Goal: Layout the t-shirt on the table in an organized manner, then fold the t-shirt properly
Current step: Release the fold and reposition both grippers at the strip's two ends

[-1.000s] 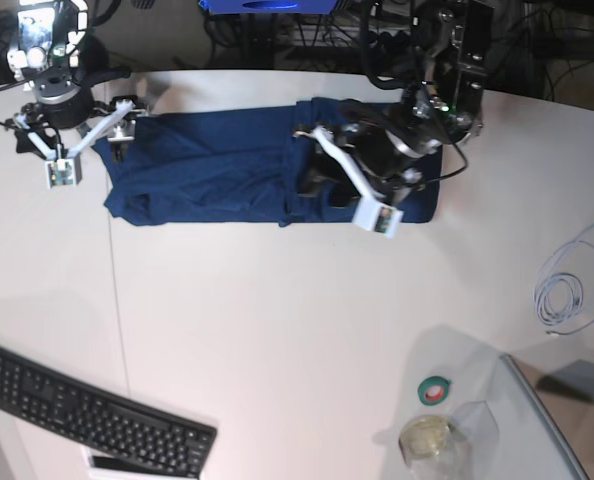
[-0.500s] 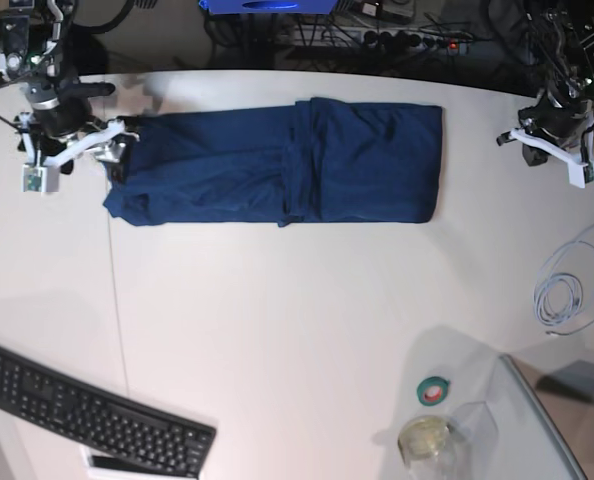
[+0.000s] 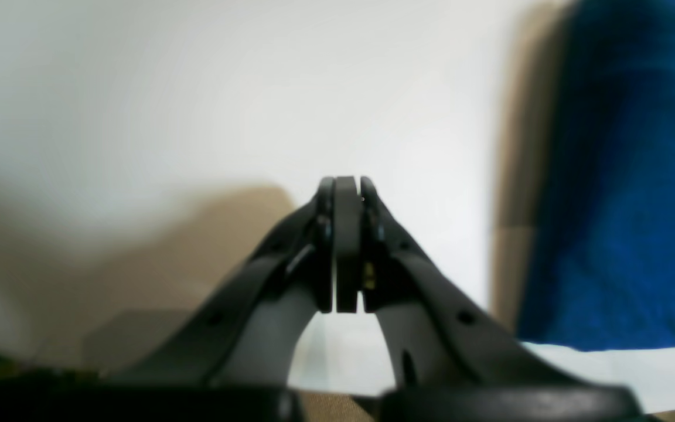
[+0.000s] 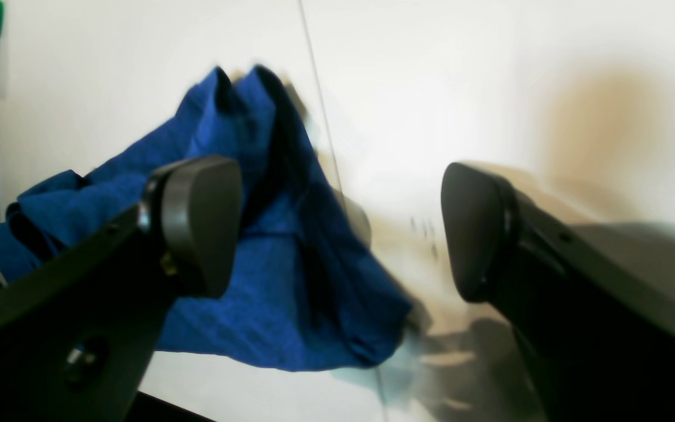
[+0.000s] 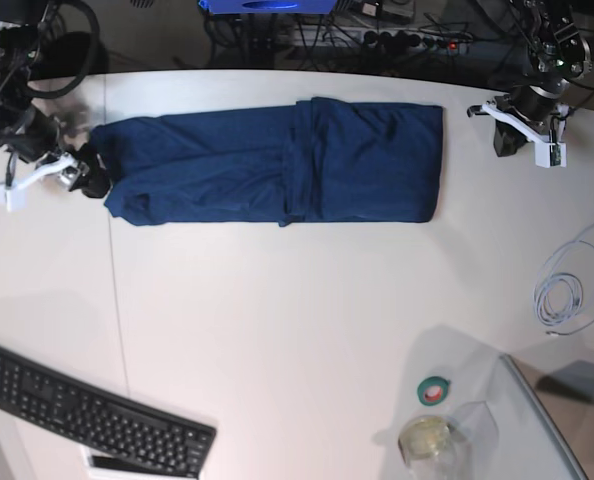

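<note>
At the left of the base view the right tool (image 5: 49, 172) hangs just off the t-shirt's end with its pads spread wide and nothing between them; its own camera shows the bunched, peaked corner of cloth behind one pad (image 4: 197, 223) and bare desk behind the other. The t-shirt (image 5: 277, 170) lies along the far side of the desk (image 5: 297, 330) as a long navy band, already doubled lengthwise, with a vertical overlap ridge near its middle and looser, rumpled folds at its left end. It looks light, limp and knit-soft, so I judge it will sag and drag rather than hold a shape, and any single layer pinched alone may peel off the stack. The safer hold seems to be the corners at each short end, pinching all layers together close to the desk. At the right the left tool (image 5: 524, 135) sits beside the cloth's square right edge, clenched on nothing, apart from the fabric.
</note>
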`<state>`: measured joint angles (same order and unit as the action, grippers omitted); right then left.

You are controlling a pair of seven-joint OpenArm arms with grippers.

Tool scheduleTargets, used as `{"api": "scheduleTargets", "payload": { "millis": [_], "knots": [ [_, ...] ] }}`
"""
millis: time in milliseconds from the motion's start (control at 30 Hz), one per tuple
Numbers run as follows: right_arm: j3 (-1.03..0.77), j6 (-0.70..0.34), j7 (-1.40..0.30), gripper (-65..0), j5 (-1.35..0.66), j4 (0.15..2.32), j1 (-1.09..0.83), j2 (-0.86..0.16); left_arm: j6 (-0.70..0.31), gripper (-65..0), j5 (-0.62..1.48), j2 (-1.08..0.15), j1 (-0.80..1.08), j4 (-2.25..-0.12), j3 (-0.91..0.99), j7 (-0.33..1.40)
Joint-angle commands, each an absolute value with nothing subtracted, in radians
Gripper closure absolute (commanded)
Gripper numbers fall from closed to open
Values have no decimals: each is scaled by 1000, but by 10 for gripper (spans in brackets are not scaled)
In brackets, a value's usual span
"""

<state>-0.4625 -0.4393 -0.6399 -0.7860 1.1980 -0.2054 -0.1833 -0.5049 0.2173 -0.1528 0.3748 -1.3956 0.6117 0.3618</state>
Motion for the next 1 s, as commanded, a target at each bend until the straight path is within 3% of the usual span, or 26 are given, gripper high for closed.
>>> {"api": "scheduleTargets", "payload": {
  "millis": [0, 200, 433, 600, 967],
  "knots": [
    [-446, -456, -657, -501, -773, 1198, -214, -191, -501, 0, 228, -171, 380, -1411, 621, 343],
    [-414, -545, -791, -498, -771, 1198, -228, -186, -501, 0, 228, -171, 378, -1414, 621, 341],
    [-412, -585, -803, -500, -769, 1145, -197, -193, -496, 0, 219, -171, 354, -1397, 507, 338],
    [-380, -690, -819, -495, -768, 1053, -160, -188, -496, 0, 220, -157, 334, -1397, 449, 337],
    [-314, -688, -816, -495, -769, 1041, -160, -186, -496, 0, 216, -114, 303, -1395, 443, 344]
  ]
}}
